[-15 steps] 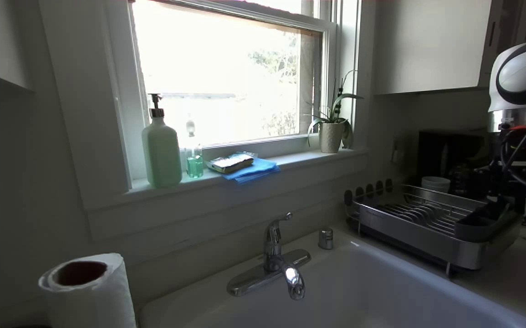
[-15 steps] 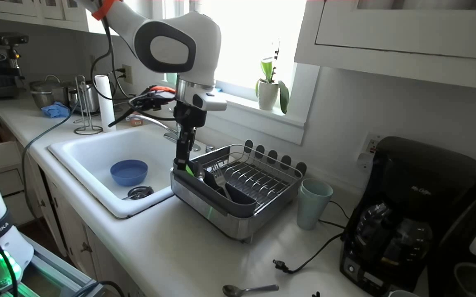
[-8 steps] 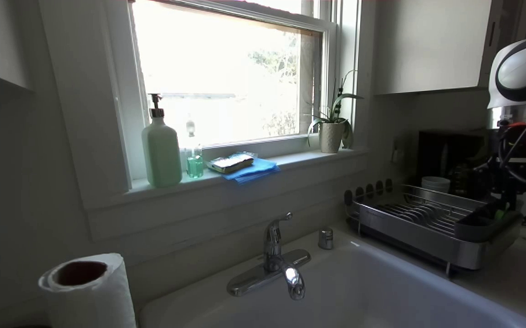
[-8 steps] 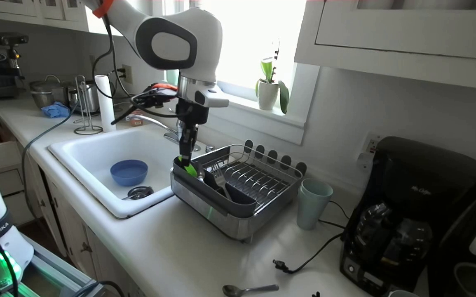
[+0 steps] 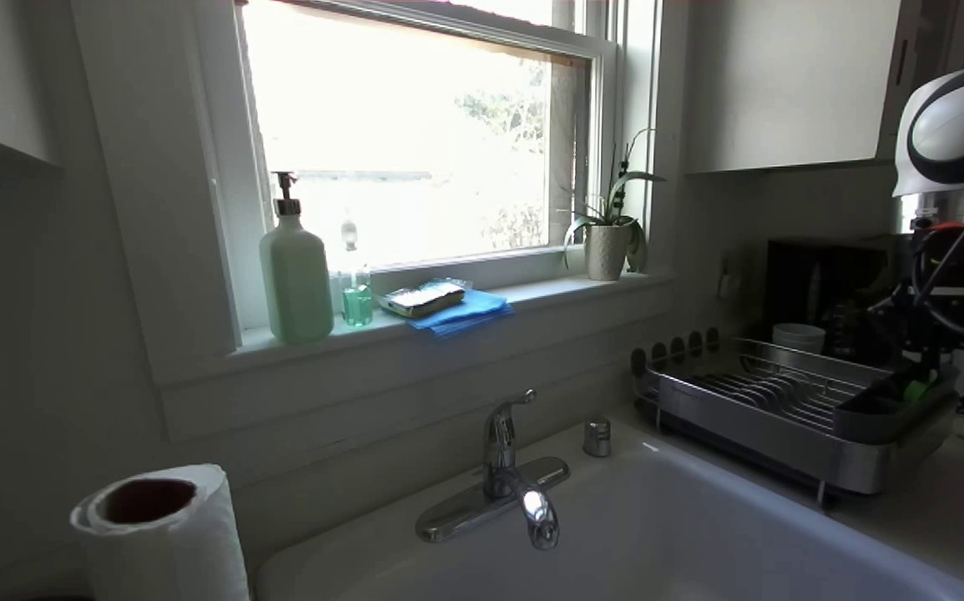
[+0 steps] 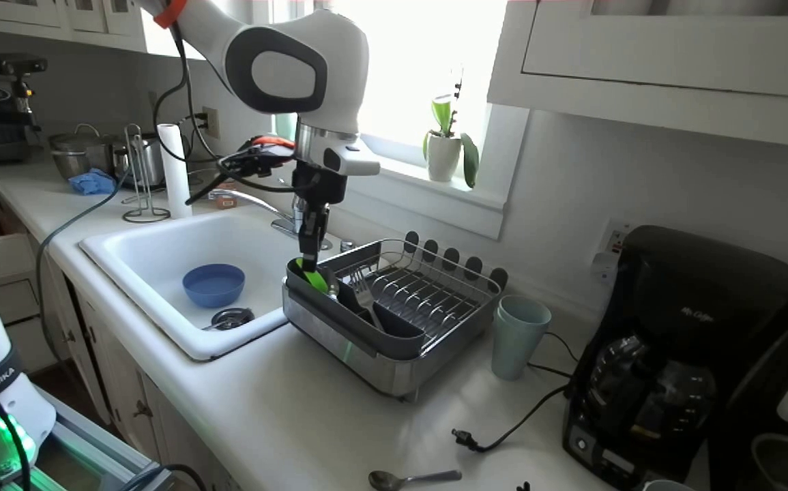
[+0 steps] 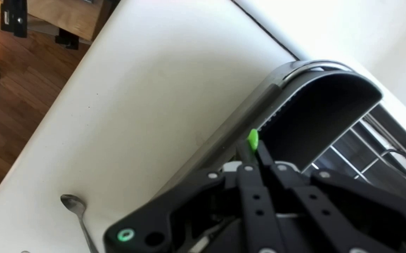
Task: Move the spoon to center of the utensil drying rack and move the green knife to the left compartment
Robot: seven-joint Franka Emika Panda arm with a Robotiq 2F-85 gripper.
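Observation:
The silver utensil drying rack (image 6: 394, 375) stands on the counter beside the sink; it also shows in the other views (image 5: 732, 413) (image 7: 276, 75). A dark grey utensil holder (image 6: 394, 344) (image 7: 315, 109) sits along its near side. My gripper (image 6: 310, 264) (image 7: 253, 151) is shut on the green knife (image 6: 314, 280) (image 5: 916, 390) (image 7: 253, 140) at the holder's sink end. The knife leans, its lower part hidden in the holder. A fork (image 6: 361, 290) stands in the holder, with a metal-handled utensil beside the knife. A spoon (image 6: 413, 480) (image 7: 76, 207) lies on the counter.
The white sink (image 6: 162, 273) with a blue bowl (image 6: 213, 285) lies beside the rack. Pale green cups (image 6: 518, 341) and a black coffee maker (image 6: 680, 368) stand on the rack's other side. The faucet (image 5: 507, 467) and a potted plant (image 5: 606, 252) are nearby.
My gripper has risen slightly and moved a little over the holder. More of the green knife shows now between the fingers and the holder. The spoon on the counter has not moved.

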